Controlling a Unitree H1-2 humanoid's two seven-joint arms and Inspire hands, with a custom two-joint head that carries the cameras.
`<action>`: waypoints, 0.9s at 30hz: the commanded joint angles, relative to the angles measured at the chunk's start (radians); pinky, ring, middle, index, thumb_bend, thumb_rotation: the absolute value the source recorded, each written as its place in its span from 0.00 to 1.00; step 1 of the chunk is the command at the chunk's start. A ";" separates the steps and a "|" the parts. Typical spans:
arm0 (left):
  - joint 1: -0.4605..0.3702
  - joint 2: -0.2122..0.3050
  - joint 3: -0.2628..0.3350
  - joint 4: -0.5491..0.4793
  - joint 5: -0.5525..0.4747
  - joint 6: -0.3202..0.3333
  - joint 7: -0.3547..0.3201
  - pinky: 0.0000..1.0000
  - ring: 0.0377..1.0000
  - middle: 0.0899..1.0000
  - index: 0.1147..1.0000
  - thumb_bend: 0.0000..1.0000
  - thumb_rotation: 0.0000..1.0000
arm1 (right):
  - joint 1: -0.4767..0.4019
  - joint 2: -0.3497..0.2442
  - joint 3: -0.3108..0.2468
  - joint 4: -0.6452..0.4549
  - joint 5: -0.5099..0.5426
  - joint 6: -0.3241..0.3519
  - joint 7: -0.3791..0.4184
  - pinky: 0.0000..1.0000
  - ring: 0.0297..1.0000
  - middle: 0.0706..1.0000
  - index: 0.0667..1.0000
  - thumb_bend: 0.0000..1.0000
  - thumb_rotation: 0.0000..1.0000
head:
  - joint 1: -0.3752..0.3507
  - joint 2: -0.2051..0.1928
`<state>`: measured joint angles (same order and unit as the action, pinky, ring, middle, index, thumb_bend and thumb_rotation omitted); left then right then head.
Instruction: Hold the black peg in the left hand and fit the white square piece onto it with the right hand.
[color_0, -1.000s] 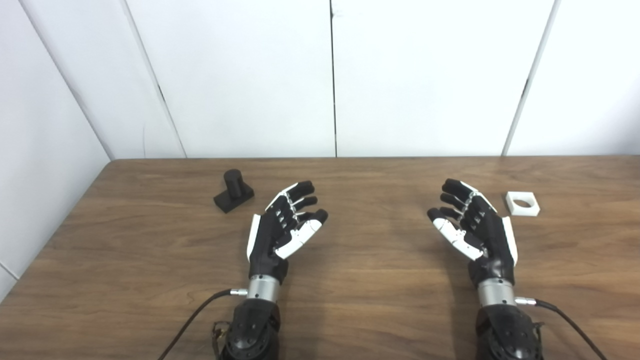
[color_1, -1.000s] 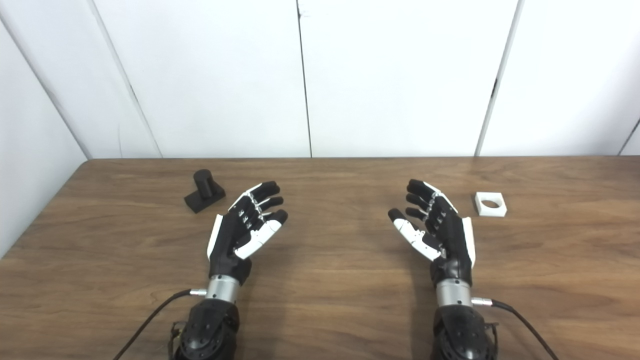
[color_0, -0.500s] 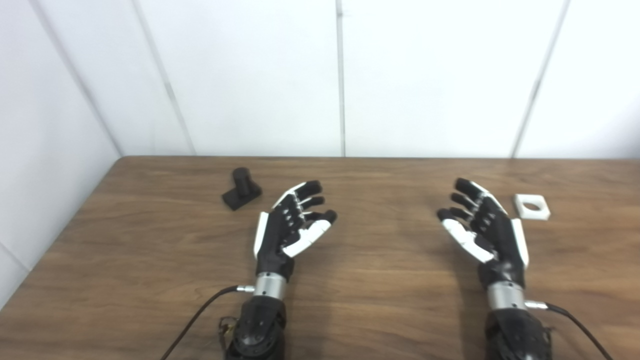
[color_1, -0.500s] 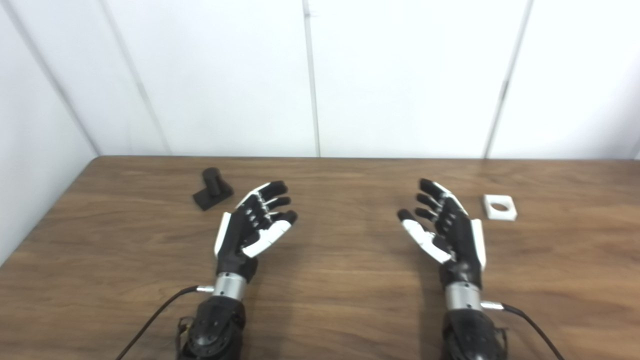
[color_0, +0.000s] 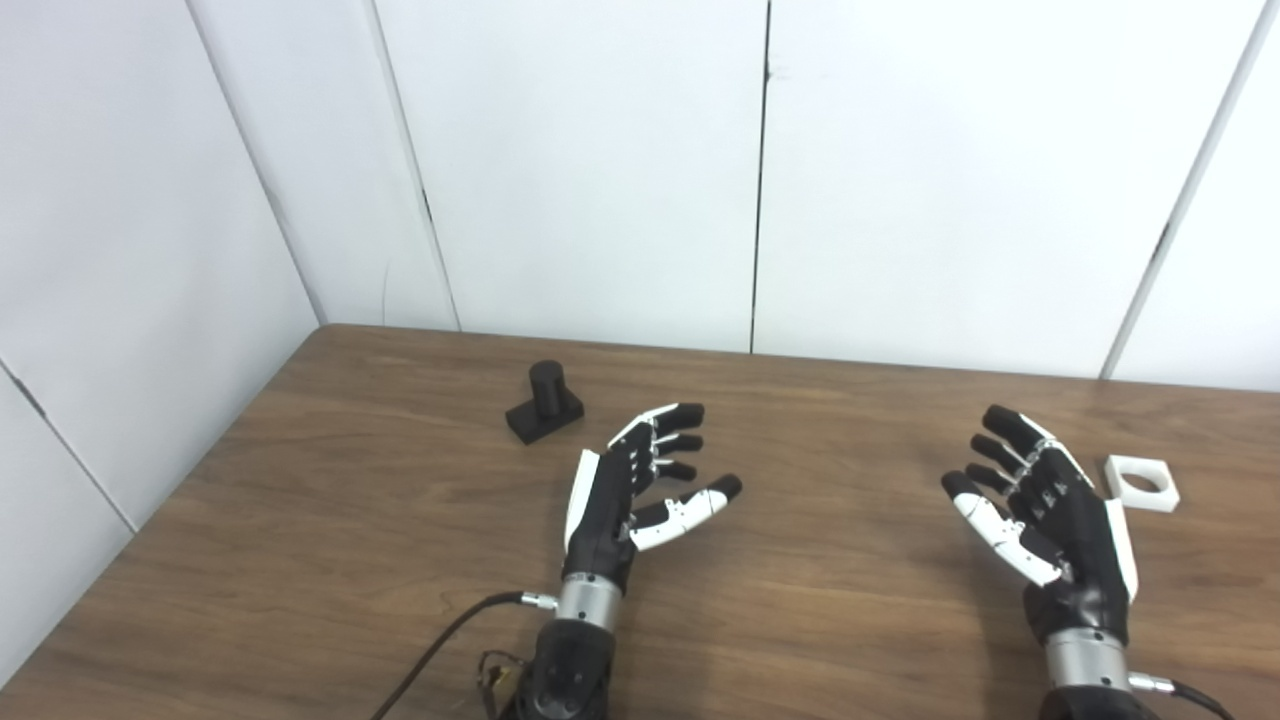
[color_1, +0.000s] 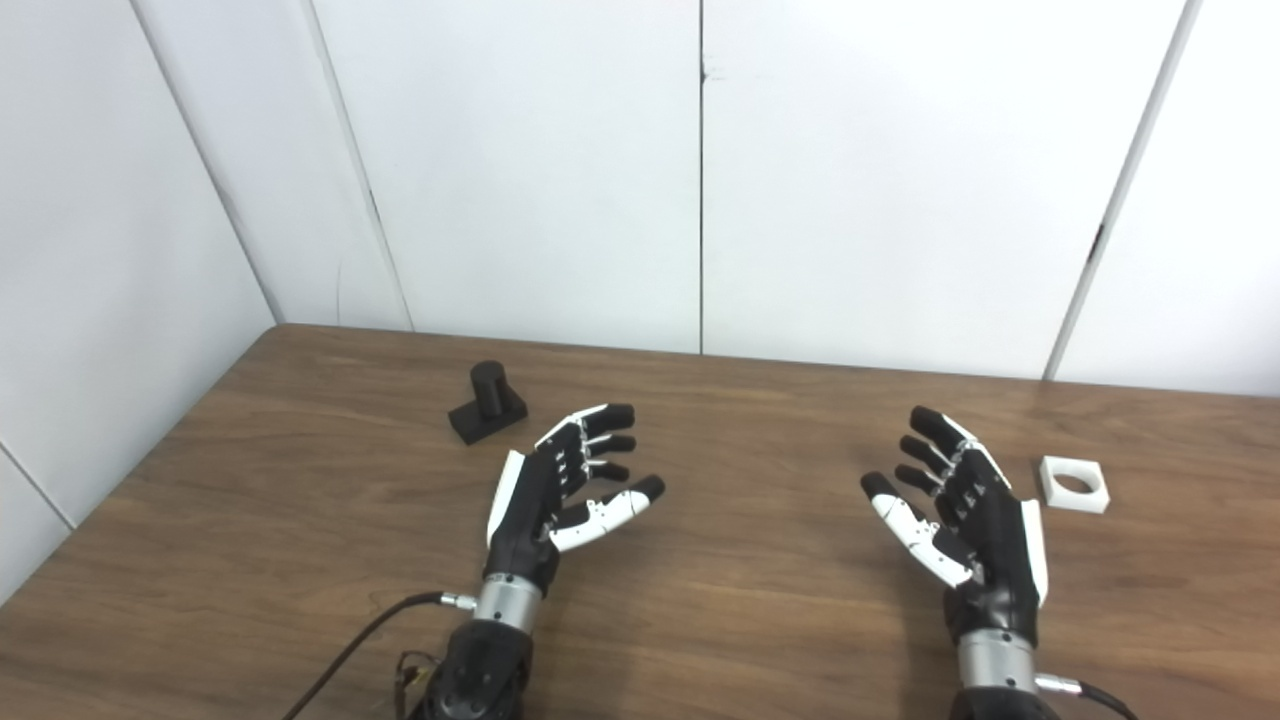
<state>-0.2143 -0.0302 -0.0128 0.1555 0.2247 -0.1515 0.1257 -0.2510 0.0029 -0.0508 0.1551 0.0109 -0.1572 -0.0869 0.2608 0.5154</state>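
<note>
The black peg (color_0: 543, 402) stood upright on its base near the table's (color_0: 330, 520) far-left corner, untouched. Just right of it and nearer the front edge, the left hand (color_0: 632, 484) hovered palm-in with fingers spread apart, holding nothing. Well across the surface, the right hand (color_0: 1050, 510) was likewise spread wide and empty. Just beside its fingertips, toward the right edge, the white square piece (color_0: 1141, 482) lay flat, its round hole facing up.

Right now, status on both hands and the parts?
Left robot hand open, right robot hand open. Black peg and white square piece lie untouched on wooden table. Nothing between.
</note>
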 joint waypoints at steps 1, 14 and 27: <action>-0.049 0.067 0.001 -0.105 0.098 0.068 0.007 0.59 0.73 0.78 0.69 0.73 0.20 | -0.015 -0.020 -0.009 0.011 -0.016 -0.042 -0.004 0.70 0.77 0.80 0.75 0.61 0.16 | 0.017 0.000; -0.154 0.287 -0.030 -0.228 0.319 0.319 -0.083 0.62 0.74 0.76 0.69 0.76 0.22 | -0.026 -0.027 -0.013 0.036 0.027 -0.054 0.017 0.70 0.77 0.81 0.76 0.63 0.14 | 0.029 -0.003; -0.257 0.440 -0.079 -0.177 0.503 0.433 -0.149 0.73 0.87 0.87 0.70 0.79 0.34 | -0.020 -0.030 -0.014 0.023 -0.001 -0.039 0.002 0.69 0.77 0.81 0.75 0.61 0.13 | 0.030 -0.005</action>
<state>-0.4056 0.3723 -0.0889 -0.0160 0.6855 0.2633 -0.0183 -0.2662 -0.0238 -0.0587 0.1787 0.0094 -0.1711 -0.0851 0.2899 0.5093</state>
